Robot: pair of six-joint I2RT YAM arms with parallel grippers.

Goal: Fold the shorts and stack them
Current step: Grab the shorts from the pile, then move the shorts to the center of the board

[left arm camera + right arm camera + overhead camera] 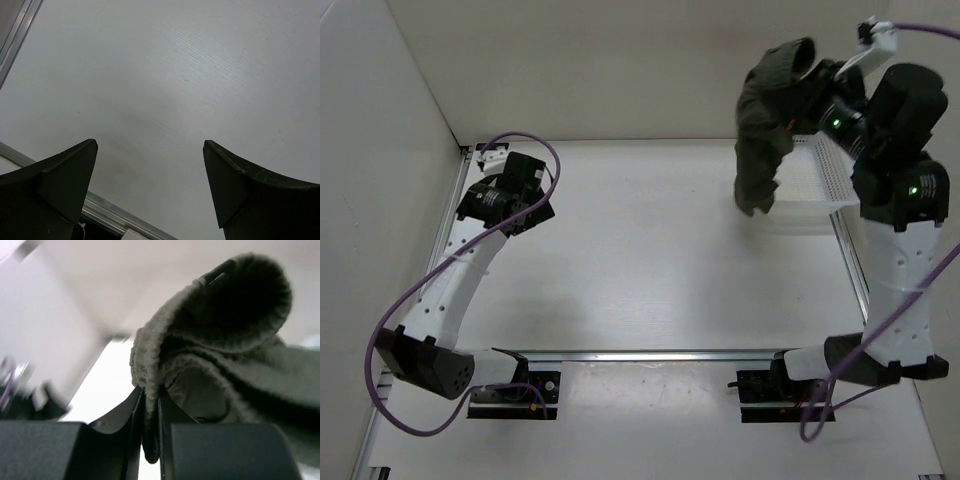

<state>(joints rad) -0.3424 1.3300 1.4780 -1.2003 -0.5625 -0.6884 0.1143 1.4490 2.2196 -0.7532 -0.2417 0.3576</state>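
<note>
The dark olive-green shorts (767, 122) hang bunched in the air at the back right, above the table, their lower end dangling near the basket's left end. My right gripper (812, 72) is shut on their gathered waistband (149, 390), which is pinched between the two black fingers (131, 415) in the right wrist view. Fabric fills much of the right half of that view. My left gripper (533, 212) is well above the bare table at the left, jaws wide open with nothing between its fingertips (75, 165).
A white mesh basket (830, 175) stands at the back right, partly behind the right arm. Metal rails (650, 354) run along the table's near edge and both sides. White walls close in at the left and back.
</note>
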